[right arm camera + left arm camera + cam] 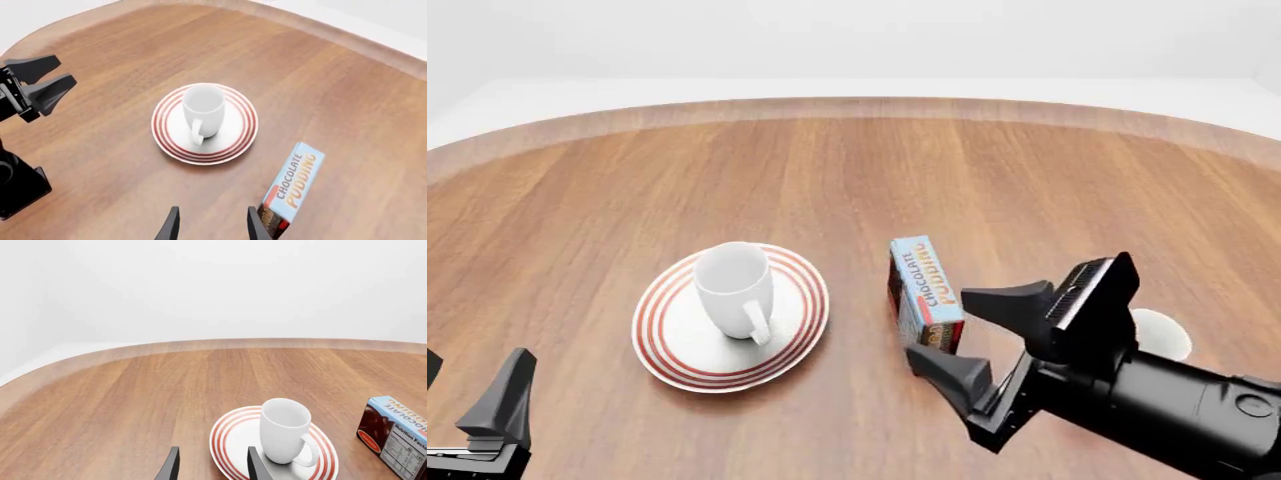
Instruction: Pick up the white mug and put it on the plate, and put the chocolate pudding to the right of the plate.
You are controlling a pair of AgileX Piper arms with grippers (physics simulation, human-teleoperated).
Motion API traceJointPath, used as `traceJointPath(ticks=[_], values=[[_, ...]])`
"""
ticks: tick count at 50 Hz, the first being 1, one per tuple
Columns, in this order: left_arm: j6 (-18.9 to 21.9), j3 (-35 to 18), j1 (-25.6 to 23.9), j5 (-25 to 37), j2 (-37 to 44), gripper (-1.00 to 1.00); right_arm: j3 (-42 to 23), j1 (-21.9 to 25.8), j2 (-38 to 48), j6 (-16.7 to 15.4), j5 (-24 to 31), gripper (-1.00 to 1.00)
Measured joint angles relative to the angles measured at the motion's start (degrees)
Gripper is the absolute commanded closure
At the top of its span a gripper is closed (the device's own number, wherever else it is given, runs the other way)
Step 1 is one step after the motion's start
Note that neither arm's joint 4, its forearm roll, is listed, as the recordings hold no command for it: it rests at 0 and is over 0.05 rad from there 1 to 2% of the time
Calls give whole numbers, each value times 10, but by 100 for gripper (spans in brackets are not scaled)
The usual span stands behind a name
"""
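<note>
Two sets of jaws are spread apart and hold nothing, as I see it: the left gripper (pixel 474 405) sits near the plate (pixel 681 345) on its left and closer to me, and the right gripper (pixel 981 335) is just beside the chocolate pudding (pixel 925 290). The white mug (pixel 735 288) stands upright on the plate, handle toward me. The chocolate pudding rests on the wooden table (pixel 868 170) just right of the plate, not touching it.

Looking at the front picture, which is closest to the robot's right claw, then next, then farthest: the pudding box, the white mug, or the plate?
Measured from the right gripper in the front view:
1. Pudding box, just ahead of the claw, right of the plate.
2. Plate, to the claw's left; its near rim comes next.
3. White mug, standing on the plate, a little beyond that rim.
</note>
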Motion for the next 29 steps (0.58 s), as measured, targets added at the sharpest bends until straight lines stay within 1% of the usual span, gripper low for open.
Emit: traceJointPath(ticks=[29], values=[[0, 0, 0, 0, 0, -100, 45, -10, -112, 4, 50, -100]])
